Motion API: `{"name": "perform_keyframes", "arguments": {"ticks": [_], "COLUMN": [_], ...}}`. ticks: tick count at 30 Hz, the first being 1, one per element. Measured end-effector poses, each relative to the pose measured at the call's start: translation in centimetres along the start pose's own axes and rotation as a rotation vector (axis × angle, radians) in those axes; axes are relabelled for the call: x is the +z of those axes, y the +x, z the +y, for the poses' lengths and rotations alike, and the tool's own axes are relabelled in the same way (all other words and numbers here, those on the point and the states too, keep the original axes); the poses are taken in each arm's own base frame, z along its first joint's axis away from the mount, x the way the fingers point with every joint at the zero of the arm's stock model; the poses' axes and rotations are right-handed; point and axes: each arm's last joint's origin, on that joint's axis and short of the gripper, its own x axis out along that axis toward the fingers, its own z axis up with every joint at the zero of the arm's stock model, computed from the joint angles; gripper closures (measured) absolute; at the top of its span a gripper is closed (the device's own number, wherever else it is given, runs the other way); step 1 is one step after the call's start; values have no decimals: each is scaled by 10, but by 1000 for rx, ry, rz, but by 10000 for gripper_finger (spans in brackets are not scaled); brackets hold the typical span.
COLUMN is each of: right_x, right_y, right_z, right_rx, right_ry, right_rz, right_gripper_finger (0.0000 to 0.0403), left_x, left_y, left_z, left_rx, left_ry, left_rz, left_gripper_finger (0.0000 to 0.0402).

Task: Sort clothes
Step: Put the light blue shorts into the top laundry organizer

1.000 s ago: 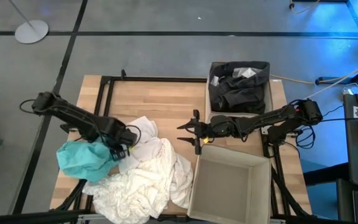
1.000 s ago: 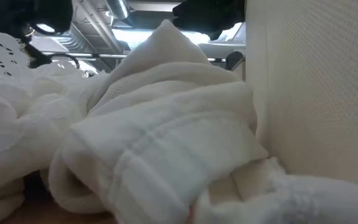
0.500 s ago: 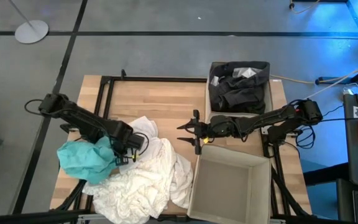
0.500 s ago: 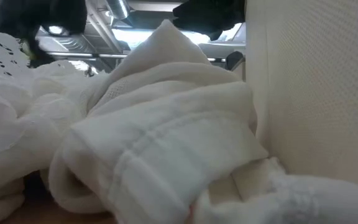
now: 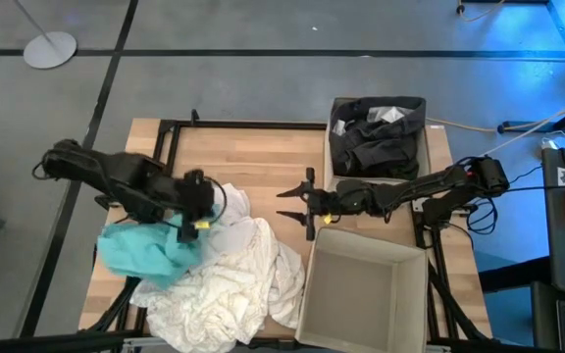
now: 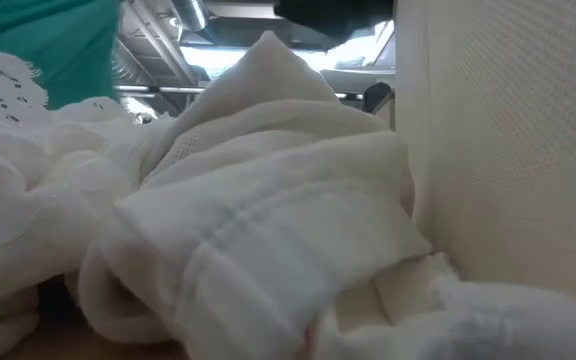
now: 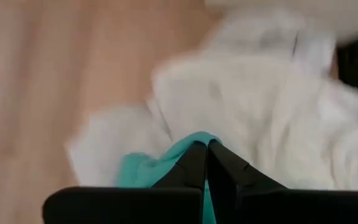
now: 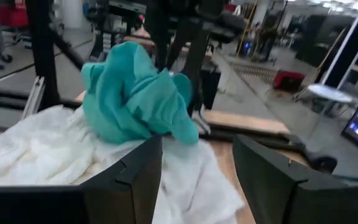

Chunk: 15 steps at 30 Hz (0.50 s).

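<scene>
High view: the left gripper (image 5: pixel 200 208) is clenched on the teal garment (image 5: pixel 145 250), which hangs from it over the near left part of the table (image 5: pixel 253 157), partly on the white pile (image 5: pixel 229 279). Left wrist view shows the two dark fingers (image 7: pixel 194 165) pressed together with a fold of teal cloth (image 7: pixel 148 171) pinched at their tips, white fabric (image 7: pixel 253 106) and bare wood behind. Right wrist view shows the teal garment (image 8: pixel 135 96) bunched and lifted clear above the white clothes (image 8: pixel 55 149), held from above by the left arm. The right gripper (image 5: pixel 297 204) hovers over the middle of the table, just beside the far corner of the empty box (image 5: pixel 361 289), its jaws spread apart and holding nothing; its own fingers (image 8: pixel 135 174) frame the wrist picture with a wide gap between them. A second box (image 5: pixel 333 162) at the far right edge holds dark garments (image 5: pixel 376 137). Low view is filled by a cream garment (image 6: pixel 258 200) lying against the wall of the box (image 6: pixel 508 140), with a strip of teal (image 6: pixel 48 45) hanging at the upper left and lacy white cloth (image 6: pixel 3 85) beneath it.
</scene>
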Motion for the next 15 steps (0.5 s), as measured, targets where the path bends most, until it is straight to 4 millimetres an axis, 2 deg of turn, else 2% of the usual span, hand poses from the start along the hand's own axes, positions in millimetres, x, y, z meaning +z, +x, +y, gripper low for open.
{"name": "perform_keyframes", "arguments": {"ticks": [4,7,10,15], "right_x": [16,22,25,31], "right_y": [4,13,27,46], "right_z": [-9,-16,-23,-27], "right_rx": [-7,6,61,104], "right_ry": [-1,-1,-2,10], "right_rz": [-38,-52,-69,-73], "right_gripper_finger": [205,205,205,192], "left_x": [15,26,35,37], "left_y": [-26,-37,-41,-40], "left_z": [2,1,-2,-2], "left_rx": [34,33,30,38], "left_ry": [96,169,232,273], "left_rz": [-181,-300,-394,-402], "left_gripper_finger": [401,401,401,401]}}
